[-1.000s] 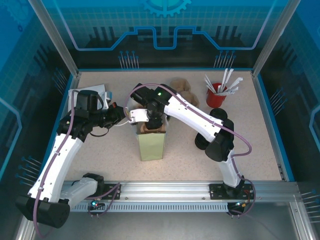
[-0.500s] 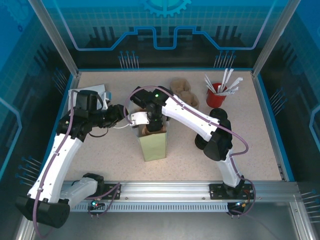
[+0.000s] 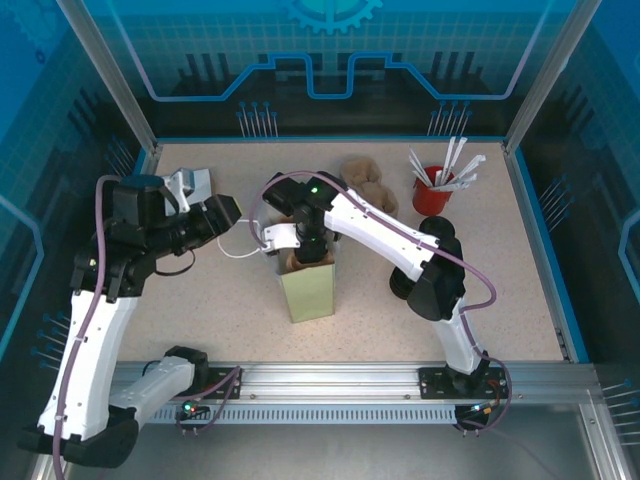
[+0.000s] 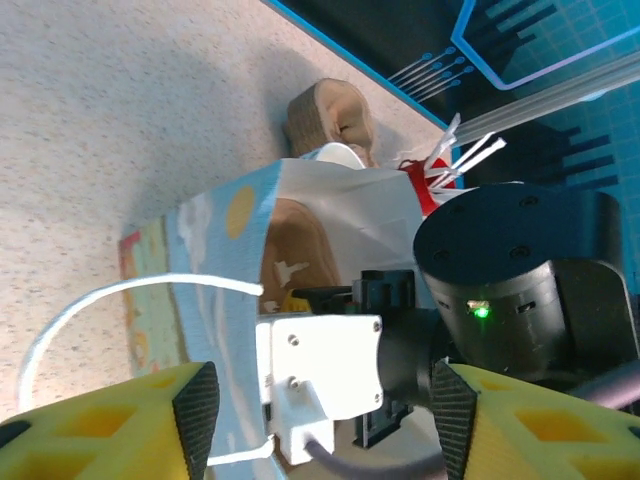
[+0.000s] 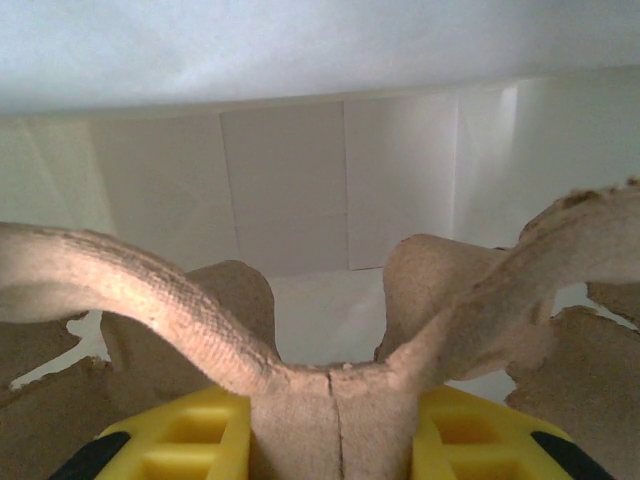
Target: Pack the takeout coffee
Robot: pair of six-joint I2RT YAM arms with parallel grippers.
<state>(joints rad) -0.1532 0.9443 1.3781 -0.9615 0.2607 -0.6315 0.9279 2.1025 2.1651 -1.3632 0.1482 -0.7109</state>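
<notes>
**A:** From above, how far along is it?
**B:** The paper bag (image 3: 305,292) stands upright on the table (image 3: 500,290), mouth up. The right pincer (image 3: 303,252) reaches into it. The left pincer (image 3: 222,212) hangs near, apart from the bag.
**A:** Left wrist?
**B:** Its jaws gape with nothing between them. The bag's white handle (image 4: 120,300) lies free.
**A:** Right wrist?
**B:** The pincer is clamped on a pulp carrier (image 5: 150,290) inside the bag. Where the takeout coffee sits, or which way it points, I cannot tell. I'd judge the packing unfinished, with the release yet to do.

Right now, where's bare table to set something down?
Widest bare patch: table right of the right arm, in front of the red cup. A smaller one lies front-left of the paper bag. Crowded behind the bag, around the cardboard carriers.
</notes>
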